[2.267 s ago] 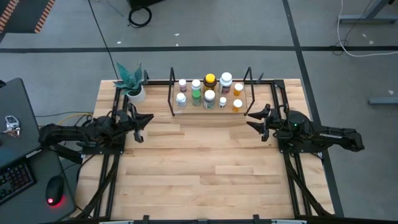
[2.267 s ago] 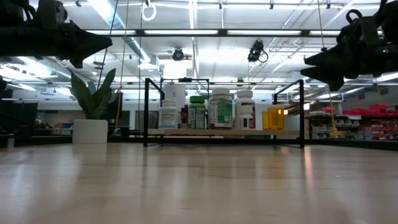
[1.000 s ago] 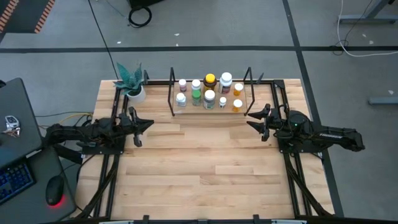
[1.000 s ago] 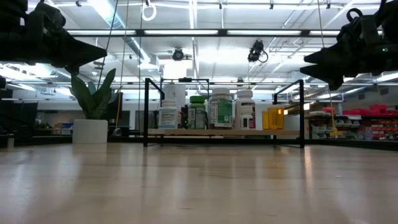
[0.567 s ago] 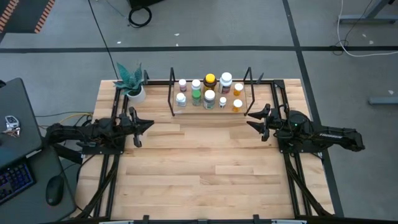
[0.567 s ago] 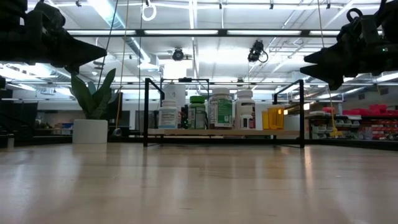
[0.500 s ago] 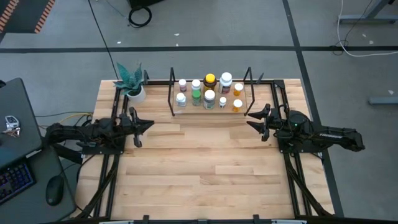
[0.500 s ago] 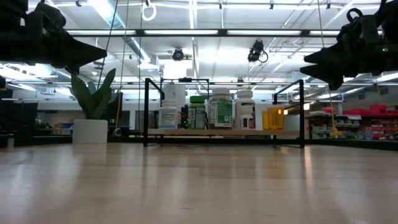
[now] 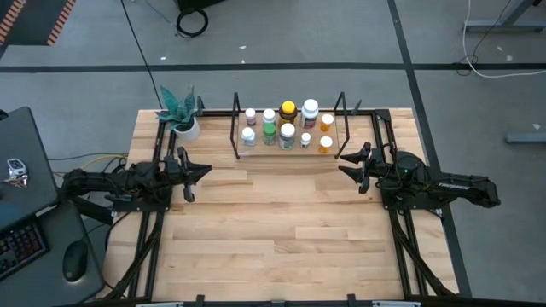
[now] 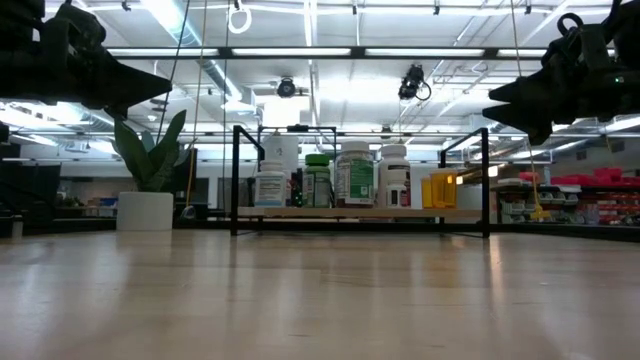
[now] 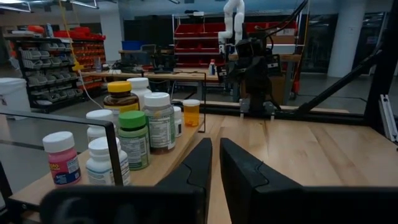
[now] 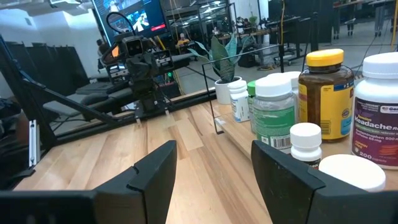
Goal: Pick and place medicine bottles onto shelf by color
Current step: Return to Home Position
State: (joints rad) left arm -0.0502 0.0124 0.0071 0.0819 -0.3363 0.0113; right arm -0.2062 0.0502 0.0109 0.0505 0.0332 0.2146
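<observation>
1. One broad light-wood tabletop [image 9: 281, 230], seen from overhead, w/ black frame rails down both sides.
2. Two dark robot arms flank it. The left gripper [image 9: 194, 173] hovers above the table's left side, short of the shelf's left end, pointing toward centre. In its wrist view its fingers [image 11: 198, 163] sit nearly together w/ only a slim gap, nothing between them.
3. Right gripper [image 9: 348, 164] hangs opposite, just off the shelf's right end and apart from it. Its fingers [image 12: 160, 167] are spread wide and empty.
4. Low light-wood shelf w/ thin black wire uprights [image 9: 260, 151] stands at the table's far edge, approx. mid-width, between the two grippers. In the low view its board [image 10: 360, 213] sits just above the tabletop.
5. White pot w/ teal-green plant [image 9: 186, 126] stands at the far-left corner, near the shelf's left end, not touching it.
6. Small round medicine bottles [image 9: 287, 132] are all on the shelf, upright, in two rows, none on the bare tabletop.
7. Yellow-capped brown bottle [image 9: 288, 109] is in the back row near the middle, w/ a green-capped bottle [image 9: 270, 129] just left and in front of it.
8. Two orange bottles [image 9: 327, 122] take the right end. A pink-labelled bottle [image 11: 61, 158] takes the left end.
</observation>
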